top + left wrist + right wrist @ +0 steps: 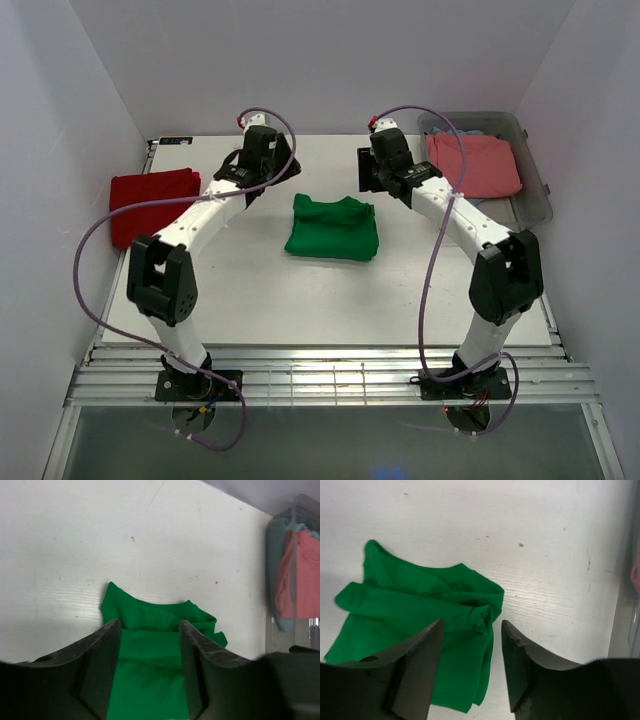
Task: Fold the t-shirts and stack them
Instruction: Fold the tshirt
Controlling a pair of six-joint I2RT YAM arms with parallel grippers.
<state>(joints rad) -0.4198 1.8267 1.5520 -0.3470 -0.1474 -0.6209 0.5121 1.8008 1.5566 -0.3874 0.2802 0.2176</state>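
While I watch from the overhead camera, a deep red cloth t-shirt (150, 203) lies folded at the left edge of the white worktop (300, 290). A bright green cloth t-shirt (332, 228) sits mid-worktop between the arms as a rough, rumpled rectangle. A salmon-pink t-shirt (472, 165) lies in the clear plastic bin (545, 205) on the right.

On the left wrist camera, my left gripper (150, 627) hovers over the green fold, fingers apart, holding nothing. A light blue t-shirt (299, 528) peeks out beside the pink one.

On the right wrist camera, my right gripper (472, 627) is likewise spread, empty, above the shirt's creased edge.

I judge one shirt folded, none stacked, and two waiting in the bin.
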